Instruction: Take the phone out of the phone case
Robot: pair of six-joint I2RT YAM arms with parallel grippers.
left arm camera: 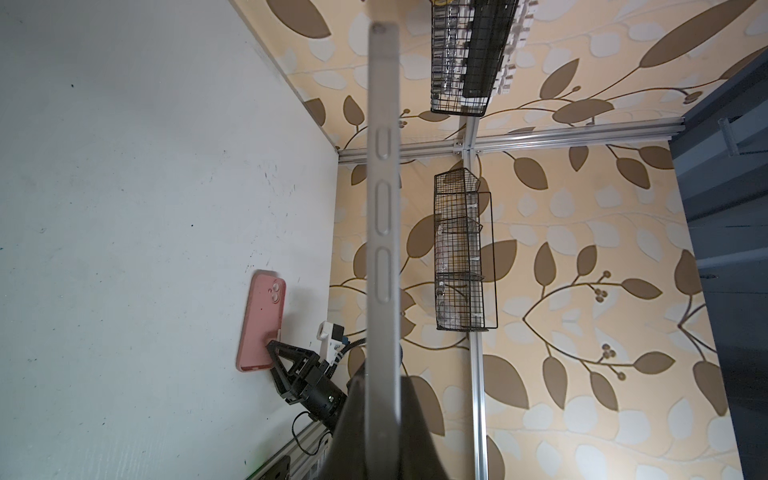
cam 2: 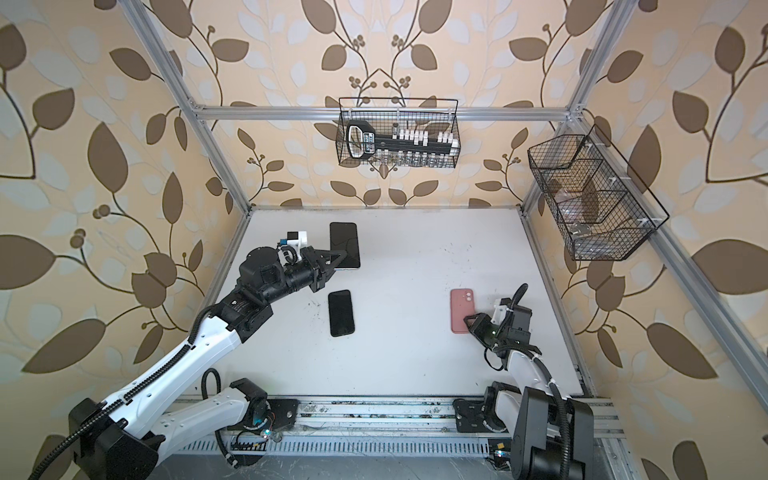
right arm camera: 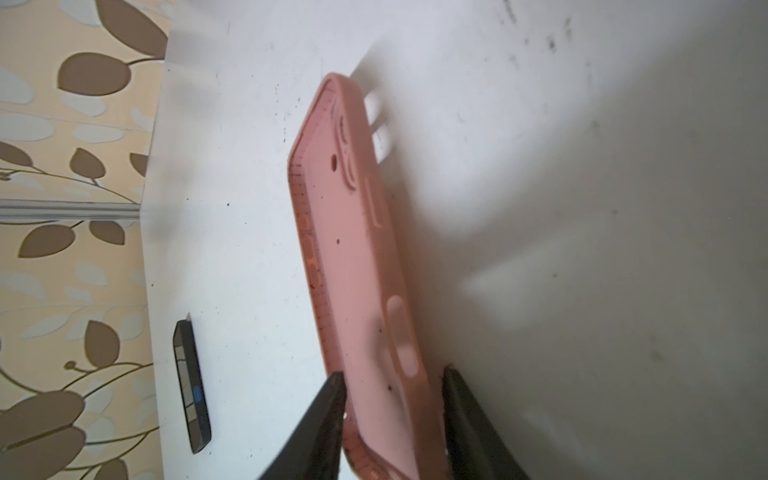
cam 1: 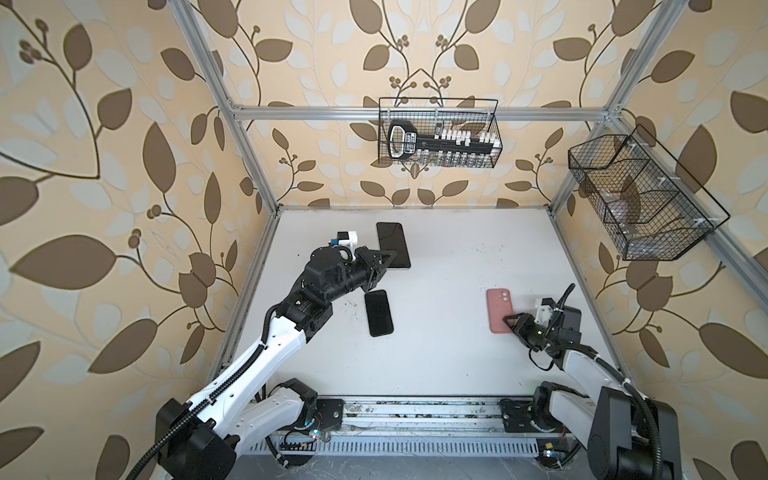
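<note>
A: White table (cam 1: 436, 353) logged; phone case (cam 1: 498, 307) seen open side up in both top views, phone (cam 1: 392, 241) well apart from it.
B: Grip resolved in wrist views only: left gripper (left arm camera: 382, 386) clenched on phone edge; right gripper (right arm camera: 394, 372) jaws loose astride case end.

Both top views look down from high above the front of the white bench (cam 1: 436, 365), showing nearly the same scene. Each wrist camera sits close behind its fingers (left arm camera: 415, 436), looking along them; both see the pink phone case (right arm camera: 357, 270).
</note>
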